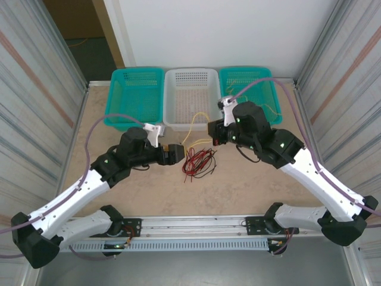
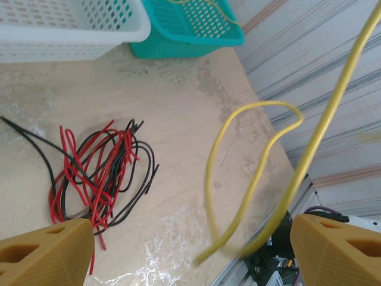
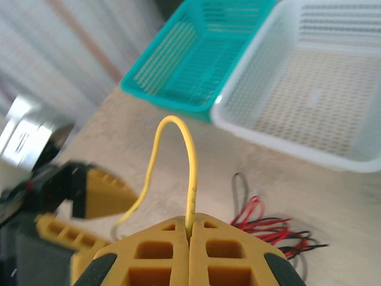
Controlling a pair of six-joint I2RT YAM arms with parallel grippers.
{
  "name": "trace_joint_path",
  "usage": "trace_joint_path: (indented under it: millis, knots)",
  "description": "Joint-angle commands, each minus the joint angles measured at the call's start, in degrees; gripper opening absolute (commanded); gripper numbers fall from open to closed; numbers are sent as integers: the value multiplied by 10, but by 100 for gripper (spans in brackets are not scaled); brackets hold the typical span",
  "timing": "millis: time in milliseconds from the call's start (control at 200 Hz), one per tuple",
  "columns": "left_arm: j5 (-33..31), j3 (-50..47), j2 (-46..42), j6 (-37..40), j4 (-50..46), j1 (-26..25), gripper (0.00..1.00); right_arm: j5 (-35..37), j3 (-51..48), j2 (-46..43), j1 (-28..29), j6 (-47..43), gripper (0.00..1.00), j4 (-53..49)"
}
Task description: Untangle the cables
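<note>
Separating: right gripper [image 3: 190, 238] clamps yellow cable [image 3: 193, 173] (jaws fully closed); left gripper [image 2: 190, 250], gaping empty, should pin tangle [image 2: 98, 173] at ten o'clock.

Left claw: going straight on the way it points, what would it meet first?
Probably the thin yellow cable looping just ahead of the open left claw, then the beige tabletop; depth is unclear.

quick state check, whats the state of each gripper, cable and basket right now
left gripper: open, gripping nothing
right gripper: shut on thin yellow cable
thin yellow cable: pinched, arching up off the table
red and black cable bundle: tangled, lying on the table
left teal plastic basket: looks empty
white plastic basket: looks empty
right teal plastic basket: holds yellow wire
</note>
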Motion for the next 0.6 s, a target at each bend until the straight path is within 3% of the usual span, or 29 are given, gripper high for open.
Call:
trace_joint_path:
  millis: [0, 140, 316, 391, 471, 596]
  knots:
    - [-7, -36, -9, -13, -14, -2, 85, 27, 63, 29, -81, -11, 4, -17]
    - [-14, -79, -32, -45, -23, -2, 84, -8, 146, 111, -215, -14, 5, -22]
    - [-25, -117, -68, -77, -29, -2, 84, -7, 266, 229, -309, -12, 8, -23]
    - [-29, -119, -74, -83, -32, -2, 84, -30, 326, 278, -340, 0, 16, -27]
    - [-30, -115, -71, -83, -38, -2, 85, -36, 388, 330, -370, 15, 34, -63]
    - [-35, -99, -57, -75, -60, -2, 85, -41, 388, 327, -394, 19, 34, -66]
